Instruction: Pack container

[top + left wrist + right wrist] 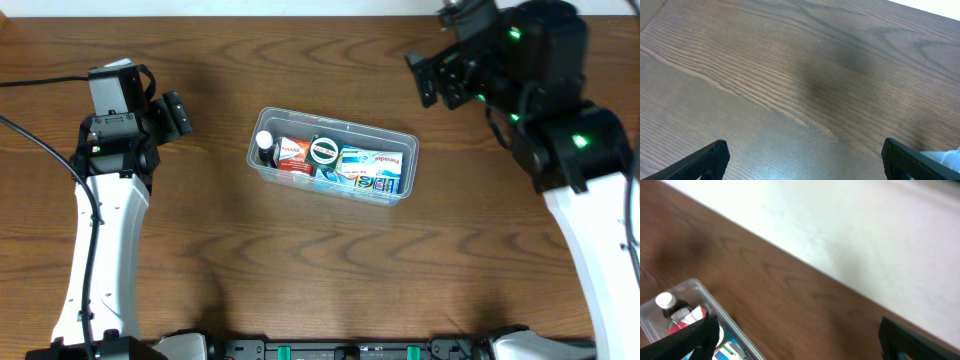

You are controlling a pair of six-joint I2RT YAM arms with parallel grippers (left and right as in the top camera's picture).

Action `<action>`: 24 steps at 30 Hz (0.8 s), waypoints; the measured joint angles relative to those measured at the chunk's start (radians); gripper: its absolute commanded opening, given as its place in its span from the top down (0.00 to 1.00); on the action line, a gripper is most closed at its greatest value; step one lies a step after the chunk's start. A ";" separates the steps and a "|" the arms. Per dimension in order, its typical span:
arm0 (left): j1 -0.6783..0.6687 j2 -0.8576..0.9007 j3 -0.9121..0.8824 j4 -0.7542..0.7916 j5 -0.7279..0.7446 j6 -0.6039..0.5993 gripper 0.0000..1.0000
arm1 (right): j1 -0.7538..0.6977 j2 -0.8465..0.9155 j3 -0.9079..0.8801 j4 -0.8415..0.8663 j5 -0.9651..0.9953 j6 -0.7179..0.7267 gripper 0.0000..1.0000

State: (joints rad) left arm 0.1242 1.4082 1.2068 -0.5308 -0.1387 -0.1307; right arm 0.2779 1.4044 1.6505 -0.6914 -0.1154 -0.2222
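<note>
Tabletop bears the container; left end effector and right end effector spread apart.

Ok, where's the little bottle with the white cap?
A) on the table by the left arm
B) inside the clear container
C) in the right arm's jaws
B: the overhead view shows the white-capped bottle inside the container, at its left end beside a red box.

Even light, soft shadows, blurry right wrist view
</note>
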 measured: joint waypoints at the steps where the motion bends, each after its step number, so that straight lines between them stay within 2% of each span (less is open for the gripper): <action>1: 0.000 0.000 0.000 0.000 0.000 0.000 0.02 | 0.000 -0.016 0.000 0.000 0.000 0.000 0.01; 20: 0.000 0.000 0.000 0.000 0.000 0.000 0.02 | -0.002 -0.053 -0.002 -0.060 0.030 -0.009 0.01; 24: 0.000 0.000 0.000 -0.001 0.000 0.000 0.02 | -0.002 -0.111 -0.081 -0.050 0.023 -0.009 0.01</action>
State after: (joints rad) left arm 0.1242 1.4082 1.2068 -0.5316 -0.1387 -0.1307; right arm 0.2764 1.2930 1.5696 -0.7410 -0.0929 -0.2314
